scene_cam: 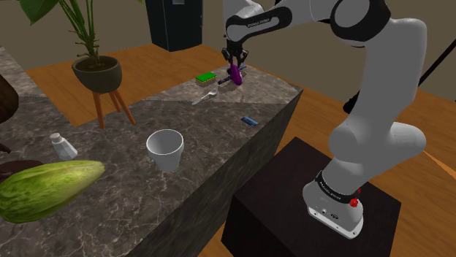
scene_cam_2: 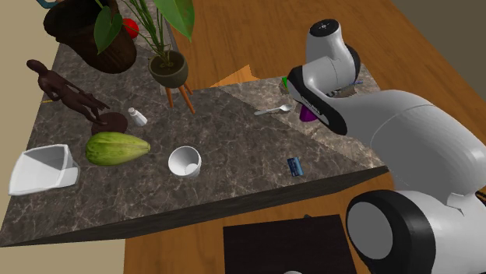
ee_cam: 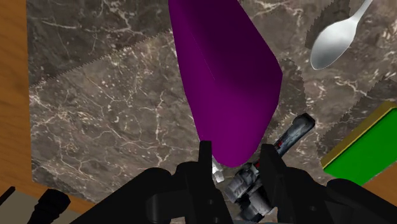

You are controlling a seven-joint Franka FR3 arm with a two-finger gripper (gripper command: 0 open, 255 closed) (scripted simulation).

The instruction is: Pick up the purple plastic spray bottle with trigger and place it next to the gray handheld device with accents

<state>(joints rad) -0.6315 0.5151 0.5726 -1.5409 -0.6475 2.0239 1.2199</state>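
Gripper (scene_cam: 235, 60) is working at the far end of the marble counter (scene_cam: 183, 117), fingers clamping the purple spray bottle (scene_cam: 237, 74) at its upper end. In the wrist view the bottle is running straight out from between the fingers, long axis steeply across the gripper's line, so it's tilted well over, closer to lying flat than upright. Can't tell whether the base is touching the stone or clearing it.

Key relation: the gray handheld device (ee_cam: 292, 132), dark gray with red bits, is lying on the counter just beside the bottle, right by one finger and partly tucked under the hand. So the target is practically underneath, not across the counter. Green block (ee_cam: 362, 149) and spoon (ee_cam: 334, 41) are lying near, on that same side.

My read: pick is done, place is nearly there. Next move is looking like a short lowering with hardly any sideways shift, then opening. Risks: base landing on the device, or the tall narrow bottle tipping on release.
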